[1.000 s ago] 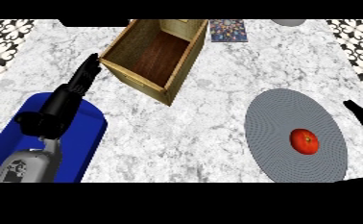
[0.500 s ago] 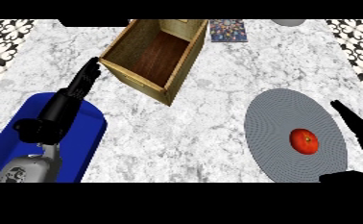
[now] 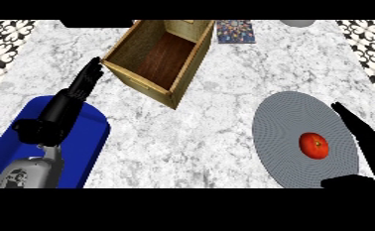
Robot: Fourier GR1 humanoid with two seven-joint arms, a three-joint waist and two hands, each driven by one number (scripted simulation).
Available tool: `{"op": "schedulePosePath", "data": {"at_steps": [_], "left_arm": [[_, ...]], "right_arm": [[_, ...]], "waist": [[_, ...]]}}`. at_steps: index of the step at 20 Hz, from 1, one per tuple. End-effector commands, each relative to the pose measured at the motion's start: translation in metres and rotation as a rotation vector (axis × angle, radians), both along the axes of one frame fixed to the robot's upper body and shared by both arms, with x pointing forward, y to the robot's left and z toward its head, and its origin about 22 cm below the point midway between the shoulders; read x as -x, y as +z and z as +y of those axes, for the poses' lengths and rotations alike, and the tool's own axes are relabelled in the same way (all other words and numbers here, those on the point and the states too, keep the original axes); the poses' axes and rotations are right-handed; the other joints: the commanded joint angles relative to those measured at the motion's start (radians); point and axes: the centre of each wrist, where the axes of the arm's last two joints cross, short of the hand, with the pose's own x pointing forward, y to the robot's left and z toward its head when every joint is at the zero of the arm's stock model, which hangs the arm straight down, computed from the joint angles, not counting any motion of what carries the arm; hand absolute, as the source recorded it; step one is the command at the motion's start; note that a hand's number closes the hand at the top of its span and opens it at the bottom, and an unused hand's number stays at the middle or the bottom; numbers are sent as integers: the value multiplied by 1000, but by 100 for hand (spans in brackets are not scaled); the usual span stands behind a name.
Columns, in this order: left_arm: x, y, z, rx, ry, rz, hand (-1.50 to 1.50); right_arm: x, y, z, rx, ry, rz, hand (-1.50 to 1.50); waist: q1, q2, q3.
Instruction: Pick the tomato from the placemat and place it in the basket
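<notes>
At the far left, a blue object (image 3: 81, 141) lay on the marble counter (image 3: 212, 121), with the grey left forearm crossing over it. The left hand (image 3: 81, 84) rose from that forearm toward the upper left part of the counter, its black fingers straight and held close together, gripping nothing. Its fingertips stood just beside the near left corner of the basket (image 3: 124, 71), though whether they touched the wall could not be told.

The basket, a wooden open-topped box with a dark floor, sat tilted on the counter above the middle of the view. Beyond its far right corner lay a small patterned card or book (image 3: 236, 30), and further right, at the top edge, a pale rounded object (image 3: 296, 23) was partly cut off.

To the right lay the round grey placemat (image 3: 285, 126). The tomato (image 3: 314, 145) rested on it, right of the mat's centre, red with a small dark stem spot, well apart from the basket.

At the right edge, the right hand (image 3: 356, 128) showed only in part: dark straight fingers above and right of the tomato, and the thumb below it at the mat's lower right rim. The hand was spread open, the tomato lying between fingers and thumb, untouched.
</notes>
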Motion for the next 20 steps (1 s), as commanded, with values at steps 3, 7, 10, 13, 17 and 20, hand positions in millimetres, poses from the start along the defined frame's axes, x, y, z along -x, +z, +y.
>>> {"op": "schedulePosePath", "data": {"at_steps": [3,7,10,13,17,20], "left_arm": [[10,7,-11,-19,-2,2,0],[2,16,-4,1,-10,7,0],[-7,-14,0,15,8,-2,0],[1,-4,-15,-8,18,-2,0],[-5,11,2,9,-3,-5,0],[1,-11,-2,-2,5,4,0]], "right_arm": [[6,11,11,56,-20,44,-150],[0,1,11,68,-12,49,-150],[-26,-23,13,82,0,70,-150],[-20,-22,17,71,-24,61,-150],[-25,-38,12,89,-47,93,-150],[-22,-46,-8,115,-39,132,-150]], "waist": [[1,-1,0],[1,0,0],[2,1,0],[1,0,0],[2,0,0],[1,0,0]]}}
